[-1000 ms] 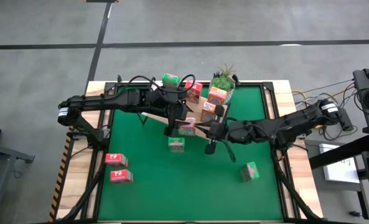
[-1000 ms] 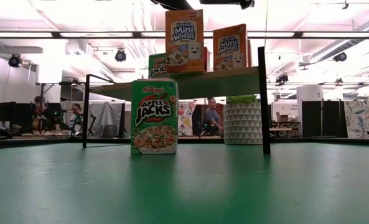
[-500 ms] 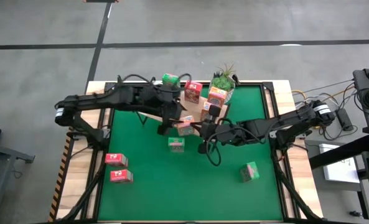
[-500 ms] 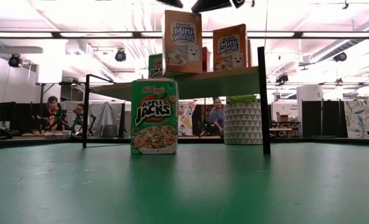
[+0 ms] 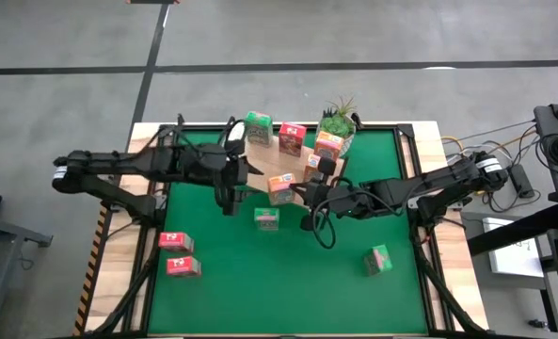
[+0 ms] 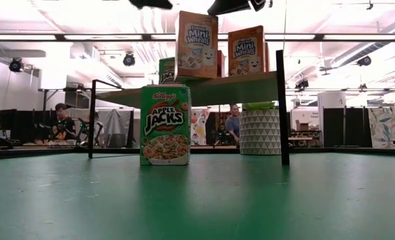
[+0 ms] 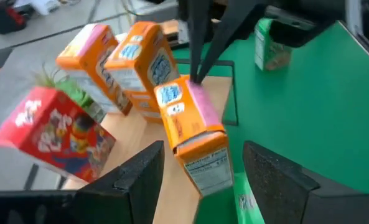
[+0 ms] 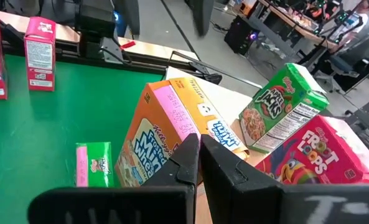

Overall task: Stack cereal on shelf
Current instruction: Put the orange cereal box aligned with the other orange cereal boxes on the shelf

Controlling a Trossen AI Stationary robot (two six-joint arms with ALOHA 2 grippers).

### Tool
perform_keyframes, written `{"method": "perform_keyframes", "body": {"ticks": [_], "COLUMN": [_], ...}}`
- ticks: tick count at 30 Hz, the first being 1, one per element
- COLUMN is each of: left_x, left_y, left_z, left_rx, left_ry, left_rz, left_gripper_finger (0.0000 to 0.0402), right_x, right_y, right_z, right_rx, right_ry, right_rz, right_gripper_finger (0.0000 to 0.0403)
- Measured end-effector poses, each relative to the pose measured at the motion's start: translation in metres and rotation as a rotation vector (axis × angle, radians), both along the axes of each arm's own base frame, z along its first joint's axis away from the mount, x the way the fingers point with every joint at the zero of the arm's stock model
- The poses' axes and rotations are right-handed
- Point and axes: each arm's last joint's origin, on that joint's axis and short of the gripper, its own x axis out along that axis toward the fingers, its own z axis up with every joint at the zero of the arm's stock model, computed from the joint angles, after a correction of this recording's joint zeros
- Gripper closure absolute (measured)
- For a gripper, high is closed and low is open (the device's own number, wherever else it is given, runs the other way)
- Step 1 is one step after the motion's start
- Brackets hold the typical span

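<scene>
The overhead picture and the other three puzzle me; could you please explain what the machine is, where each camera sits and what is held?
It is a robot with two dark arms at a table. One camera looks straight down, one sits at table-top height, and one rides on each wrist. On the green mat stands a raised wooden shelf with small cereal boxes on it, beside a potted plant. More boxes are on the mat: two green and two red. The left gripper is open, with an orange box on the shelf just ahead of it. The right gripper is shut, its tips by that box. Neither holds anything.
</scene>
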Motion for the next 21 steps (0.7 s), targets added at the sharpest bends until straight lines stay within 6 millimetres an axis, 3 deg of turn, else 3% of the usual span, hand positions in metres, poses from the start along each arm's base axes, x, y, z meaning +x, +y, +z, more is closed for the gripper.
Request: {"method": "perform_keyframes", "body": {"ticks": [7, 14, 21], "left_x": [-0.003, 0.003, 0.01], "left_y": [0.001, 0.0, 0.0], "left_z": [-0.043, -0.061, -0.079], "left_rx": [-0.076, -0.105, -0.112], "left_ry": [-0.089, -0.134, -0.168], "left_rz": [0.061, 0.071, 0.072], "left_gripper_finger": [0.0168, 0.0124, 0.0119], "right_x": [0.0, 0.0, 0.0], "right_y": [0.0, 0.0, 0.0], "right_z": [0.0, 0.0, -0.001], "right_rx": [0.001, 0.009, 0.012], "right_ry": [0.0, -0.003, -0.003], "right_rz": [0.0, -0.003, -0.004], "right_gripper_finger": [0.0394, 0.0394, 0.0394]}}
